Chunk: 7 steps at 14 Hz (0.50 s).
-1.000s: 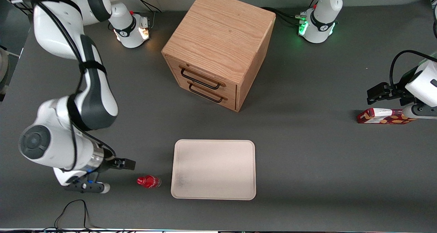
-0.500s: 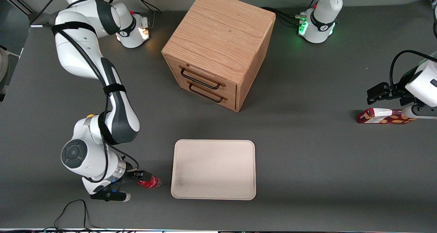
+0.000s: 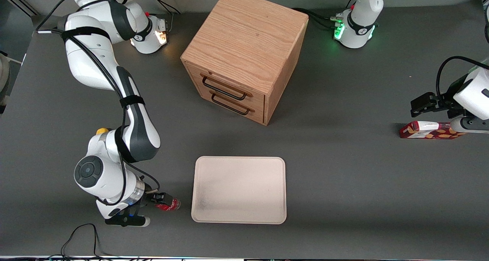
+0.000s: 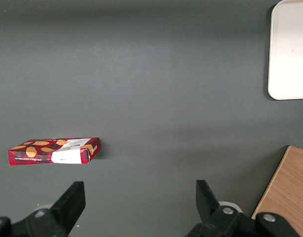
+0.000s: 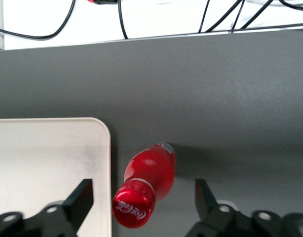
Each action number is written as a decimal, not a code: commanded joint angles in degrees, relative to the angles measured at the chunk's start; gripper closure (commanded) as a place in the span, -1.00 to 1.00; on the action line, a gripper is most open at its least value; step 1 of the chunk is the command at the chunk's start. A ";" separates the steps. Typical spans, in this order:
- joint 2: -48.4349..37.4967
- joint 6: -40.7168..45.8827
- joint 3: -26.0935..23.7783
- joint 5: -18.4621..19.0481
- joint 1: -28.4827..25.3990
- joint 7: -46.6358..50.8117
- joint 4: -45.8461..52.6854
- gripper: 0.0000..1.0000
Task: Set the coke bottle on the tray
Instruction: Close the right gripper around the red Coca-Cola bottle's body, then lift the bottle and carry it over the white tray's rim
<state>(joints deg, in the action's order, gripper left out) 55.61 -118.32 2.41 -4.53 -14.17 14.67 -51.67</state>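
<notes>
Here my gripper stands wide around the coke bottle, just beside the tray; I should centre on its body before closing.

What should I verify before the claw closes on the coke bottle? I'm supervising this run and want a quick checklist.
1. Small red-capped, red-labelled clear plastic coke bottle sits between the claw fingers: ok, the wrist view shows a finger on each side.
2. Claw open wide enough: ok, there are gaps on both sides of the bottle.
3. Bottle pose: it stands upright, cap toward the wrist camera.
4. Large flat cream-beige rectangular tray is free to receive it: ok, nothing lies on it.
5. Path to the tray: ok, the bottle rests on the grey table right beside the tray's rim.
</notes>
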 commanded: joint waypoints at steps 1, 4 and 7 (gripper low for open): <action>1.08 -1.47 -0.21 -0.22 0.19 -1.14 1.57 -0.61; 1.08 -2.00 -0.21 -0.57 0.19 -1.05 0.87 -0.51; 1.08 -3.32 -1.88 -0.66 0.45 -1.14 -0.01 0.01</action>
<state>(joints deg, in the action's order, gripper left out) 56.14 -120.21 1.76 -4.53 -14.06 14.66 -51.82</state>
